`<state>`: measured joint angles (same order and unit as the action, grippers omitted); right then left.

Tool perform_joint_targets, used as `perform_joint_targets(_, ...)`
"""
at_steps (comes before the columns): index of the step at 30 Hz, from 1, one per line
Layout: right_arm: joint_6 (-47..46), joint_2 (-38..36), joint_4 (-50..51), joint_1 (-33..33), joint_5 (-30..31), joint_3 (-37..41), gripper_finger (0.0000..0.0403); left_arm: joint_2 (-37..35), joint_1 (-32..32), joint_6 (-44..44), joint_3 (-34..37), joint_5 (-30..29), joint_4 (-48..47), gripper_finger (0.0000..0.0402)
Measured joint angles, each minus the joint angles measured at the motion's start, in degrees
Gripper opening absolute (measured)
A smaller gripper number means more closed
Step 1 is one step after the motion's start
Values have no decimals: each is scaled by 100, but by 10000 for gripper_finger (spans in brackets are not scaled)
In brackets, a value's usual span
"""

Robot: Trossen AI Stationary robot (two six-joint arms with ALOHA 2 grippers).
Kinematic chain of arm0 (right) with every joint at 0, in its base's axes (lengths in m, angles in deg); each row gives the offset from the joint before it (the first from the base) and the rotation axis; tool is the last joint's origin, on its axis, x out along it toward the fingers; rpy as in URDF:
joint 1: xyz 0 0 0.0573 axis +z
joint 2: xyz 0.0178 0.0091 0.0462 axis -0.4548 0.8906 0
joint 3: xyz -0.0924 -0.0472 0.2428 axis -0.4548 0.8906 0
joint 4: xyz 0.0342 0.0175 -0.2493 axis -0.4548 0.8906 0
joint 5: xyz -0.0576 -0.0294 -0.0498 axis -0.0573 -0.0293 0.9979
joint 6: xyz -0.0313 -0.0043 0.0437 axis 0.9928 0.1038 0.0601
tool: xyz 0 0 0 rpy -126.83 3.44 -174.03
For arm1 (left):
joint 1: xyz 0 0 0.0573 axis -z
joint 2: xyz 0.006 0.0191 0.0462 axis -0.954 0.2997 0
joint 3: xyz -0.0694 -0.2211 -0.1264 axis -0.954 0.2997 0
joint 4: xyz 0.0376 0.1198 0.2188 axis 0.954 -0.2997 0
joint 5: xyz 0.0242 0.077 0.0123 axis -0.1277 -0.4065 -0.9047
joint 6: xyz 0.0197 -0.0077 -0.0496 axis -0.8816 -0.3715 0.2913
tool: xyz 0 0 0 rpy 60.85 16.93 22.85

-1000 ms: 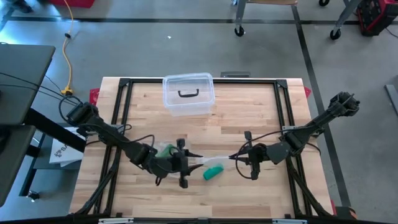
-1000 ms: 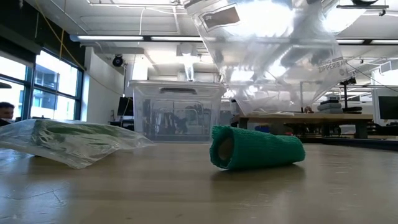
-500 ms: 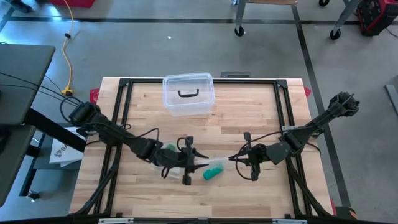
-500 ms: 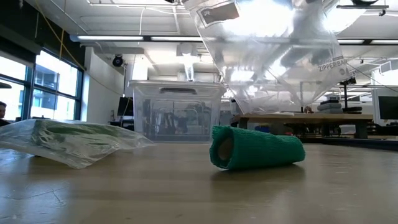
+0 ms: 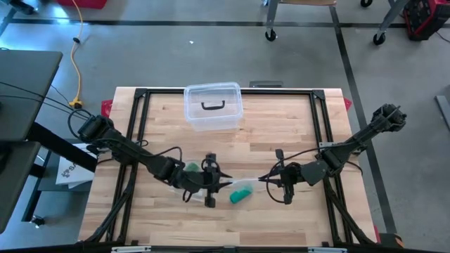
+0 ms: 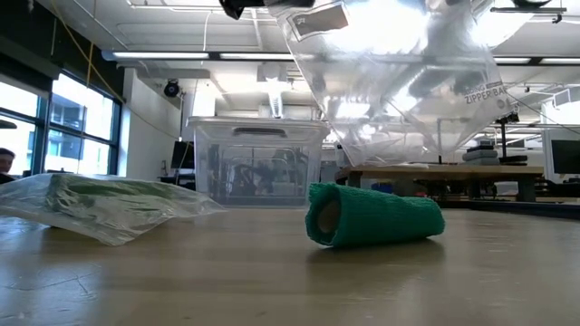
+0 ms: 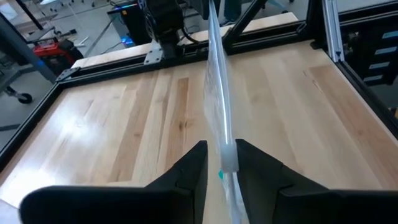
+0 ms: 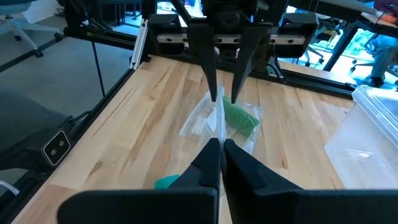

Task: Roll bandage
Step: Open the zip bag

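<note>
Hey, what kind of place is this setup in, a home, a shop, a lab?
Most likely a robotics lab or workshop. The wooden table sits in a black metal frame on a bare concrete floor, and beyond it the low view shows workbenches under strip lights.

A clear plastic zipper bag (image 5: pixel 242 182) hangs stretched between both grippers, barring passage above the green rolled bandage (image 5: pixel 241 195). Bare wooden tabletop (image 5: pixel 281 133) lies open toward the clear lidded bin (image 5: pixel 212 106).

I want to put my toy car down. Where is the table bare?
Bare wood lies right of the clear box and along the near edge below the green roll. The middle is crowded: both tools hold a plastic bag there.
</note>
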<state>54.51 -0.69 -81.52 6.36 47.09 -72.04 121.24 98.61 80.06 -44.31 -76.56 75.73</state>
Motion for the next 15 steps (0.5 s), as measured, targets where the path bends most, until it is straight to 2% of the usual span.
perform_joint_targets(9, -2, 2, 41, -2, 0, 2, 0, 0, 163, -46, 0, -196, -35, 30)
perform_joint_targets(15, -2, 7, 44, -2, 2, 2, 0, 0, 281, 137, -13, -527, -337, 35)
